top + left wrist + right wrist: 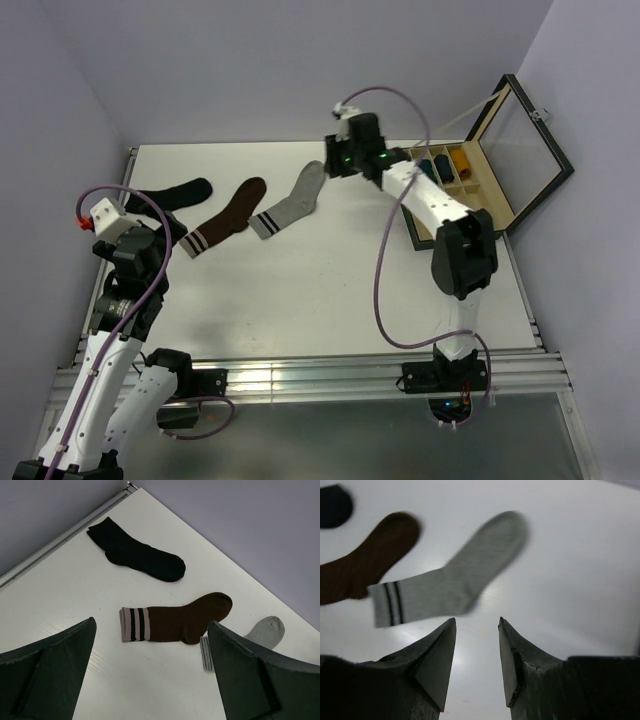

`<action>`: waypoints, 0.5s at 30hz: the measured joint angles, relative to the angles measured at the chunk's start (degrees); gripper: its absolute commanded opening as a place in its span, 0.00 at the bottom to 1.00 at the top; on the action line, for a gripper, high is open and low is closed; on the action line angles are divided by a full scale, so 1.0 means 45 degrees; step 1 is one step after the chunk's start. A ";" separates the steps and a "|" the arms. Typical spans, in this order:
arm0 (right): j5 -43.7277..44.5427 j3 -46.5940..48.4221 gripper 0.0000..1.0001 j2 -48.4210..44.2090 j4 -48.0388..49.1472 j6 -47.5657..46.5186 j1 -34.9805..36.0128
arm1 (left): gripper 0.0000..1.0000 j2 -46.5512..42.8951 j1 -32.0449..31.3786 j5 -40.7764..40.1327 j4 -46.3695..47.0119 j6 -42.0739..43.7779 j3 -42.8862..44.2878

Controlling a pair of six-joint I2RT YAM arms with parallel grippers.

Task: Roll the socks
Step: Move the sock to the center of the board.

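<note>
The light grey sock with a dark striped cuff lies flat at the back middle of the white table. In the right wrist view the grey sock lies just ahead of my right gripper, which is open and empty above the table. In the top view the right gripper hovers by the sock's toe. My left gripper is open and empty at the far left; in its wrist view the grey sock is partly hidden behind the right finger. The dusty pink sock is out of view.
A plain black sock and a dark brown sock with a pale striped cuff lie left of the grey one. An open wooden box with a glass lid holding rolled socks stands at the back right.
</note>
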 measured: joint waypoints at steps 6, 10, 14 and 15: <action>-0.0243 0.0393 0.47 0.2385 0.0777 0.1001 0.2618 | 0.99 0.0005 0.0000 0.0340 -0.0005 -0.0010 0.0000; -0.0554 0.1175 0.47 0.4182 0.1030 0.1501 0.3361 | 0.99 0.0015 0.0000 0.0461 -0.0005 -0.0058 0.0000; -0.0772 0.1715 0.47 0.5202 0.1452 0.2011 0.3551 | 0.99 0.0015 0.0000 0.0544 -0.0005 -0.0063 0.0000; -0.0777 0.1729 0.47 0.5309 0.1545 0.2127 0.3551 | 1.00 0.0015 0.0000 0.0559 -0.0010 -0.0063 0.0000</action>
